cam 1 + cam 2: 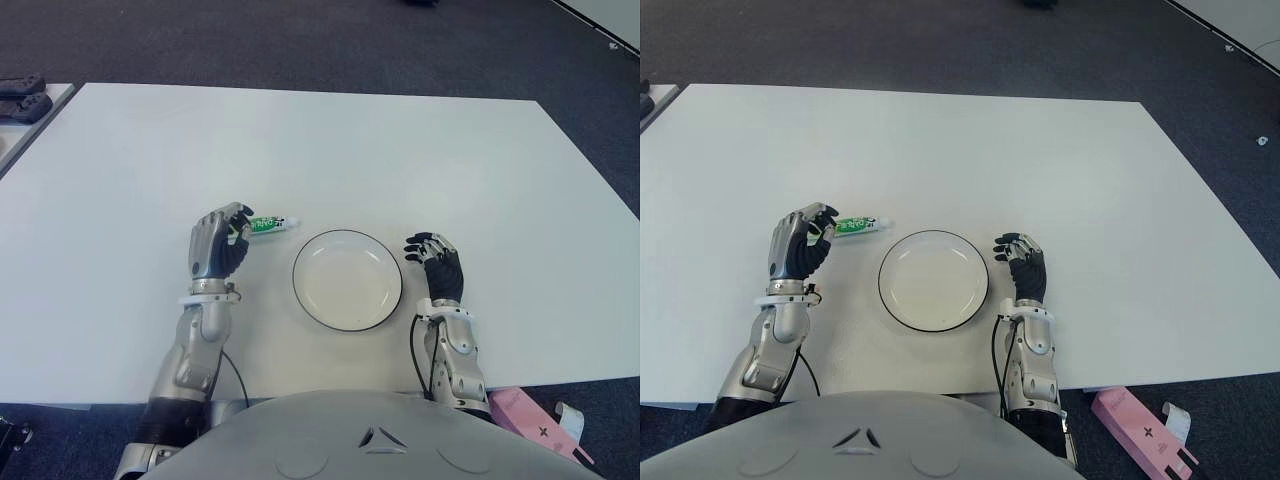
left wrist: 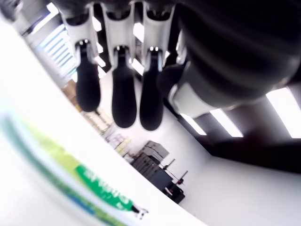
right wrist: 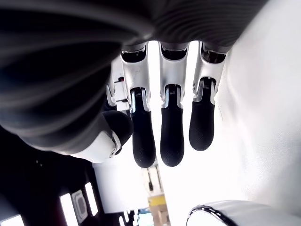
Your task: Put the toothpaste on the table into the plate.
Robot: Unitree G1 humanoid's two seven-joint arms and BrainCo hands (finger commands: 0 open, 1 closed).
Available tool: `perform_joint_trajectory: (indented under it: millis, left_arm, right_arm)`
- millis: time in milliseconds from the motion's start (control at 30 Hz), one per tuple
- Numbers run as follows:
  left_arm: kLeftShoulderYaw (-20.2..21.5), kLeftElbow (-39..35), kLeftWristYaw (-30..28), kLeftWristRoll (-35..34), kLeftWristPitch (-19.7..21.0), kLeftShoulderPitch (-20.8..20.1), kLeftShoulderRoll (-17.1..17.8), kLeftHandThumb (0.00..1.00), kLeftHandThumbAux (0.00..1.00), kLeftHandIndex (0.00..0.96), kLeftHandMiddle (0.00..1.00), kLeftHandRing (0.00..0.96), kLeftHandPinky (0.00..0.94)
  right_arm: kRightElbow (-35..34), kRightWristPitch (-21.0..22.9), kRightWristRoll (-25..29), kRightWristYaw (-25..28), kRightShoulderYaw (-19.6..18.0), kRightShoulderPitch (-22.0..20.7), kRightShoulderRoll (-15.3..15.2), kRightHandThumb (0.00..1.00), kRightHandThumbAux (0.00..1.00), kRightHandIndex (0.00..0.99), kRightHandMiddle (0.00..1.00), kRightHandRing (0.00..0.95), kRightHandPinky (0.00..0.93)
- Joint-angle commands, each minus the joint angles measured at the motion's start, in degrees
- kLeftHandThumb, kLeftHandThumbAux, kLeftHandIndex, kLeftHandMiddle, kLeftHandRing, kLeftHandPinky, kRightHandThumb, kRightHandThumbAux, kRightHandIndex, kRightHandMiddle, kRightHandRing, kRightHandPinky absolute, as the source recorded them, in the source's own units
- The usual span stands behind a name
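A green and white toothpaste tube (image 1: 271, 224) lies on the white table (image 1: 400, 150), just left of and behind the plate (image 1: 300, 300). The plate is white with a dark rim and holds nothing. My left hand (image 1: 234, 230) hovers at the tube's left end, its fingers (image 2: 124, 101) loosely bent over the tube (image 2: 94, 188) with a gap between them, open. My right hand (image 1: 430, 250) shows just right of the plate, fingers (image 3: 171, 136) relaxed and holding nothing.
The table's front edge runs beneath my forearms. A pink box (image 1: 525, 412) lies below the table at the right. Dark objects (image 1: 22, 98) sit on a second surface at the far left. Dark carpet surrounds the table.
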Motion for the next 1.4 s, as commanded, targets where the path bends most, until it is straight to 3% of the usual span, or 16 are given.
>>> perform_joint_trajectory:
  millis: [33,67,167,300,500,733,1000,1400]
  left_arm:
    - [-1.1,-1.1,-3.8,4.6,3.6,-2.3,5.3,0.688,0.714,0.422,0.447,0.46,0.443]
    - [-1.3,-1.1,-4.5,5.0,4.2,-2.7,5.9,0.578,0.651,0.382,0.41,0.423,0.415]
    - [-2.1,-1.0,-6.9,6.3,6.1,-4.2,7.9,0.466,0.573,0.333,0.361,0.377,0.38]
    - [-3.8,-0.2,-9.3,8.6,8.5,-7.1,10.2,0.463,0.428,0.228,0.268,0.287,0.303]
    - [-7.1,0.8,-11.9,13.0,10.9,-10.4,13.6,0.471,0.333,0.121,0.194,0.21,0.242]
    - [-10.3,2.4,-12.5,15.5,10.7,-12.7,16.9,0.444,0.242,0.018,0.124,0.12,0.143]
    - [-13.5,4.5,-15.0,15.4,9.2,-15.4,20.0,0.439,0.185,0.0,0.057,0.028,0.039]
    - [-18.0,7.3,-22.3,15.5,6.4,-18.7,23.7,0.419,0.139,0.0,0.002,0.0,0.001]
  right_arm:
    - [1.9,2.5,0.5,-0.7,-0.1,1.4,2.0,0.704,0.721,0.428,0.492,0.492,0.498]
    - [1.8,2.5,0.5,-0.7,-0.1,1.4,2.0,0.704,0.721,0.428,0.491,0.491,0.497]
    - [1.8,2.3,0.5,-0.7,0.0,1.6,2.0,0.704,0.721,0.427,0.49,0.49,0.496]
    - [1.7,1.9,0.3,-0.7,0.1,1.9,2.0,0.704,0.721,0.427,0.49,0.489,0.496]
    - [1.5,1.6,0.5,-0.6,0.1,2.3,2.0,0.704,0.721,0.427,0.487,0.485,0.493]
    - [1.1,1.7,0.6,-0.7,0.1,2.8,2.0,0.704,0.721,0.428,0.488,0.486,0.496]
    - [0.6,2.2,1.0,-0.8,0.0,3.0,2.2,0.705,0.721,0.428,0.487,0.486,0.493]
    - [0.0,3.2,0.9,-1.2,0.1,3.2,2.1,0.707,0.721,0.429,0.489,0.49,0.501]
